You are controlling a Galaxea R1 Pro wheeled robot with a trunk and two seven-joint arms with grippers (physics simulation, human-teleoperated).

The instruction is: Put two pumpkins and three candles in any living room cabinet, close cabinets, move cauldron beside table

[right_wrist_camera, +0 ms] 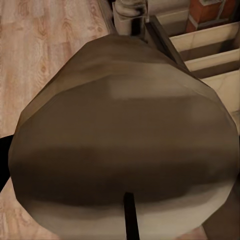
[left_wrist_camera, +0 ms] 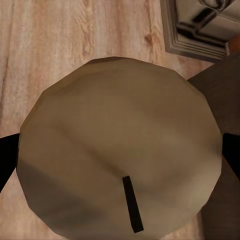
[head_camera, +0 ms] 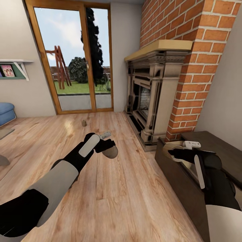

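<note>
My left gripper (head_camera: 107, 145) is shut on a beige-grey candle (head_camera: 111, 152), held above the wood floor in mid-room. In the left wrist view that candle (left_wrist_camera: 120, 150) shows its top and dark wick. My right gripper (head_camera: 177, 153) is shut on a second candle (right_wrist_camera: 125, 135), held over the open front of the dark brown cabinet (head_camera: 215, 143) at the right. The pale beige drawer insides (right_wrist_camera: 215, 50) show past this candle. A third candle (head_camera: 84, 123) stands on the floor far ahead, near the glass door. The pumpkins, the cauldron and the table are out of view.
The ornate fireplace (head_camera: 151, 97) in the brick chimney stands just beyond the cabinet. A glass door (head_camera: 72, 60) closes the far wall. A blue sofa (head_camera: 6, 112) shows at the left edge. Wood floor (head_camera: 117, 195) stretches between my arms.
</note>
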